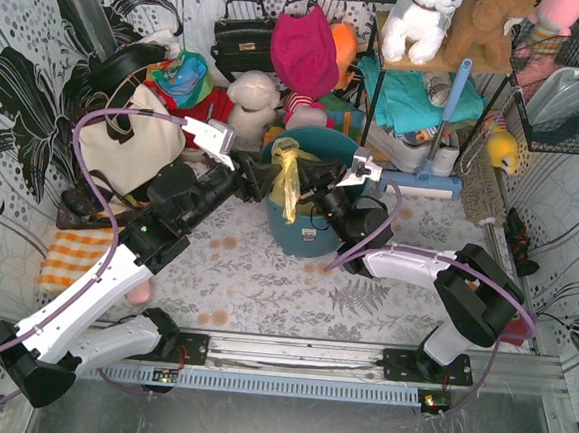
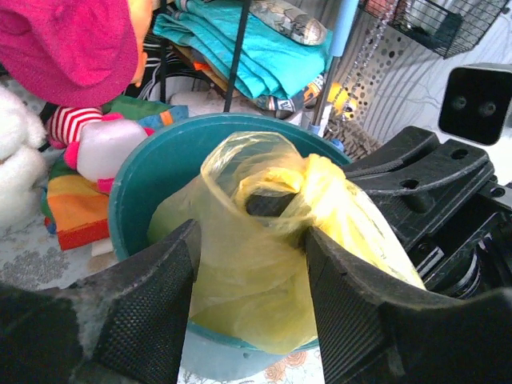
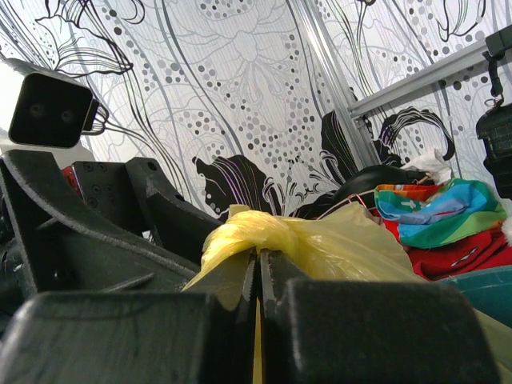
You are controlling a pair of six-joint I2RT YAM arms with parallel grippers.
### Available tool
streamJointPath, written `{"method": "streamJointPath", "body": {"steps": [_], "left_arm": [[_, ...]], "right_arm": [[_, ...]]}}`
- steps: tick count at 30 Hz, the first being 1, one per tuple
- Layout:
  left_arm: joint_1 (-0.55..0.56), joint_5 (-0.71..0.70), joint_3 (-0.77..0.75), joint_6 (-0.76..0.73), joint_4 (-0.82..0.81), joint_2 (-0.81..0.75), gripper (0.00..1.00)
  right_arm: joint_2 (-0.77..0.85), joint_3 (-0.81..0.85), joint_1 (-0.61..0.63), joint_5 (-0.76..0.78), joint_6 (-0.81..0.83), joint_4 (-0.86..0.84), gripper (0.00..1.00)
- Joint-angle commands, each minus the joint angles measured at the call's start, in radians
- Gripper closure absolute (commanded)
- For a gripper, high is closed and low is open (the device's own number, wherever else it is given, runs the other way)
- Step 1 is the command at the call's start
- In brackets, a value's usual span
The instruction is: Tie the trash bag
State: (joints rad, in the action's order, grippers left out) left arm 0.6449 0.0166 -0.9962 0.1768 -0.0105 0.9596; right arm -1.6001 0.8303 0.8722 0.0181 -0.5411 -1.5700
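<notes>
Trash bag (image 1: 289, 176): thin yellow-green plastic sitting inside the teal bin (image 1: 303, 233), with its top gathered into a twisted neck that rises above the rim.
Bag contents: cannot be made out through the crinkled plastic in any view.
Teal bin: round and upright on the patterned table (image 1: 264, 285), between the two grippers. The left wrist view shows the bag (image 2: 256, 272) filling the part of the bin (image 2: 136, 184) nearest that camera.
Left gripper (image 1: 260, 179): at the bin's left rim, pointed at the bag's neck. In its own camera (image 2: 250, 240) the jaws are spread wide with loose plastic showing between them. Whether the pads touch the film cannot be told.
Right gripper (image 1: 313, 178): reaches in from the bin's right side. Its own camera (image 3: 258, 268) shows the fingers pressed almost together, pinching a bunched fold of the bag (image 3: 328, 244).
Wire basket (image 1: 568, 118): hangs on the right wall and holds a pale, shiny packet.
Cream tote (image 1: 124, 153): leans at the left by the wall, with dark handles on top and its inside not visible.
Black handbag (image 1: 245, 41): stands at the back, shut.
</notes>
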Motion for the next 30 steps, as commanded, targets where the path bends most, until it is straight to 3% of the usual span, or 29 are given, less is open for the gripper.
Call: {"method": "streamJointPath", "body": {"steps": [1,7,10,24,28,30], "left_arm": [[0.003,0.142,-0.009,-0.062,-0.097,0.028,0.38],[0.004,0.245,-0.018,-0.050,-0.105,0.063,0.64],[0.004,0.306,-0.008,-0.033,-0.112,0.068,0.72],[0.004,0.592,0.082,0.059,-0.181,0.085,0.73],[0.004,0.569,0.087,0.031,-0.121,0.068,0.78],[0.004,0.513,0.077,0.015,-0.080,0.056,0.69]], "right_arm": [[0.006,0.023,0.004,-0.015,-0.004,-0.127,1.00],[0.014,0.010,0.004,0.019,0.011,-0.127,1.00],[0.017,0.007,0.004,0.044,0.020,-0.127,1.00],[0.016,0.025,0.004,0.038,0.086,-0.128,1.00],[0.024,0.019,0.004,0.032,0.099,-0.128,1.00],[0.026,0.020,0.004,0.018,0.103,-0.128,1.00]]}}
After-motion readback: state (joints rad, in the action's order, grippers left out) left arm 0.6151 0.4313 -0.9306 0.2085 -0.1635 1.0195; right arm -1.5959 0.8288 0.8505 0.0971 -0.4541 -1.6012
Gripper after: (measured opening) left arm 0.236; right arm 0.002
